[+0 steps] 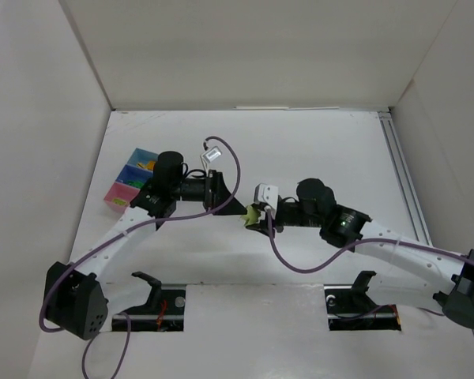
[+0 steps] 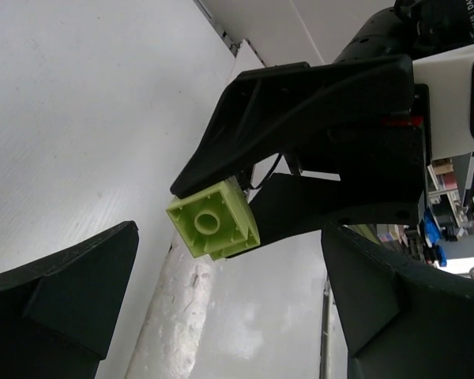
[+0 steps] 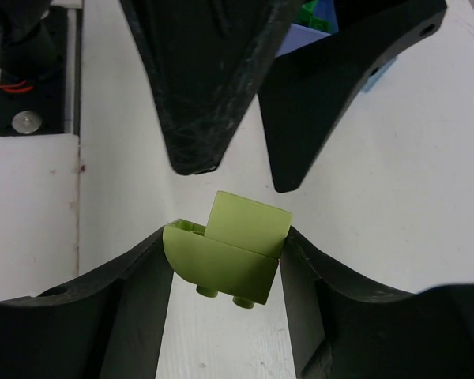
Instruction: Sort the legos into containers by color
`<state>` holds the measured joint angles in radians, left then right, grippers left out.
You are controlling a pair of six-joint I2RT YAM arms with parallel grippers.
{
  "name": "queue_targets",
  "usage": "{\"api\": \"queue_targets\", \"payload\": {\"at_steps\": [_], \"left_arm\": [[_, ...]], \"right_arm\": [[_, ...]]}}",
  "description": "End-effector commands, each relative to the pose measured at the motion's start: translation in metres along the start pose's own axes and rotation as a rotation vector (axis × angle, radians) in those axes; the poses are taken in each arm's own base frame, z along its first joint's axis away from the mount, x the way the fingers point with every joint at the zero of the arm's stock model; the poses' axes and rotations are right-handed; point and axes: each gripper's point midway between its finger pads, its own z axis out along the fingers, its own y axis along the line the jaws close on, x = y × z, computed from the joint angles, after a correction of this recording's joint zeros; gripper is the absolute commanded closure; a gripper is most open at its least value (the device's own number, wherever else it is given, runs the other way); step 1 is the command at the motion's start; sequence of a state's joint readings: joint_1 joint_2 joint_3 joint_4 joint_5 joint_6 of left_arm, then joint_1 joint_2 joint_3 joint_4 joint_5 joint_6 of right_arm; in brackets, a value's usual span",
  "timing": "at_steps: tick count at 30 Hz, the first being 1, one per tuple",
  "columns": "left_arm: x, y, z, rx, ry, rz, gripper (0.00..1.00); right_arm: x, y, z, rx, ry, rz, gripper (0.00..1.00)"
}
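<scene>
My right gripper [image 3: 227, 237] is shut on a pale yellow-green lego [image 3: 225, 253] and holds it above the table; the lego also shows in the top view [image 1: 252, 214]. My left gripper [image 2: 229, 268] is open and empty, its fingers [image 3: 197, 87] pointing at the lego from close by without touching it. In the left wrist view the lego [image 2: 213, 221] hangs from the right gripper's black fingers [image 2: 300, 118]. The containers [image 1: 130, 178], light blue, darker blue and pink in a row, sit at the left behind the left arm, with small legos inside.
White walls enclose the table on three sides. A metal rail [image 1: 403, 178] runs along the right edge. A purple cable [image 1: 237, 170] loops above the left wrist. The arm bases [image 1: 158, 304] sit at the near edge.
</scene>
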<state>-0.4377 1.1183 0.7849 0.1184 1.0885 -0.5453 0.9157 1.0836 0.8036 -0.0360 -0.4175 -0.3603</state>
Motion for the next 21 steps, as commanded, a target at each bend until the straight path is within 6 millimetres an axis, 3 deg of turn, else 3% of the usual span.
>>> {"api": "queue_targets", "payload": {"at_steps": [1,5,10,14,15,19,21], "left_arm": [[0.001,-0.01,0.001,0.05,0.023,0.053,0.0],[0.002,-0.012,0.008,0.07,0.033,0.045,0.0],[0.005,-0.006,0.015,0.063,0.057,0.015,0.09],[0.003,-0.006,0.017,0.061,0.059,-0.002,0.35],[0.0,-0.005,0.018,0.059,0.041,-0.001,0.48],[-0.006,0.002,0.02,0.019,0.011,-0.013,0.77],[-0.008,0.005,0.02,0.002,-0.002,-0.013,0.83]], "right_arm": [[-0.034,-0.023,-0.006,0.096,-0.078,-0.048,0.67],[-0.041,-0.025,-0.004,0.094,-0.101,-0.048,0.67],[-0.047,-0.02,-0.001,0.054,-0.124,-0.065,0.67],[-0.049,-0.021,0.001,0.054,-0.124,-0.065,0.67],[-0.049,-0.021,0.001,0.054,-0.124,-0.065,0.67],[-0.04,-0.02,0.01,0.035,-0.1,-0.034,0.67],[-0.04,-0.021,0.01,0.046,-0.096,-0.024,0.67]]}}
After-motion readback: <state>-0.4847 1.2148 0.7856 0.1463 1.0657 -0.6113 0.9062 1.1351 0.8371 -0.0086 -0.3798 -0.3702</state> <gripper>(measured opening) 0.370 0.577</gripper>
